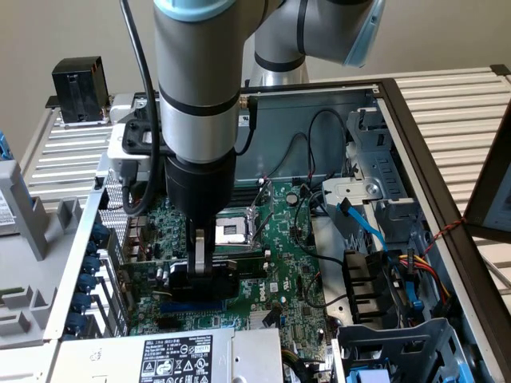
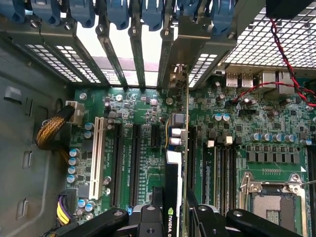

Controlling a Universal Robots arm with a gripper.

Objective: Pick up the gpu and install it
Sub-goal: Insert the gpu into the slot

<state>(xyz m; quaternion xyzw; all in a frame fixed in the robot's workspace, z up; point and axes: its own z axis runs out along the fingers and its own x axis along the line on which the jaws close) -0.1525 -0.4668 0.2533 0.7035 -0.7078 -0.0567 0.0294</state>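
1. at the exterior view's left, a black box [image 1: 80, 88] sits on the slatted table [image 1: 60, 152], outside the open case [image 1: 415, 136].
2. below it, blue clips [image 1: 86, 267] run in a row down the case's left wall.
3. a psu [image 1: 172, 355] with a white label lies at the near edge, left of middle.
4. the arm [image 1: 196, 96] comes straight down, left of centre, over the motherboard [image 1: 303, 271].
5. the gripper [image 1: 204, 271] is clamped on the gpu [image 1: 227, 281], jaws pressed to the black shroud from both sides.
6. the gpu stands on edge, low on the motherboard, just in front of the cpu socket [image 1: 231, 231] and near the clips.
7. in the wrist view the fingers [image 2: 148, 219] flank the card, which is seen edge-on with its logo between them.
8. there the card runs along the board with the white slot [image 2: 97, 153] and black slots [image 2: 134, 163] on one side and the socket on the other.
9. its far end meets the rear bracket openings [image 2: 143, 64]; i cannot tell whether its edge is seated in a slot.
10. a red wire [image 2: 286, 59] crosses the board's corner by the rear ports.
11. right of the socket in the exterior view, a blue cable [image 1: 359, 223] slants down.
12. coloured wires [image 1: 423, 275] bunch further right, above the drive cage [image 1: 399, 351].
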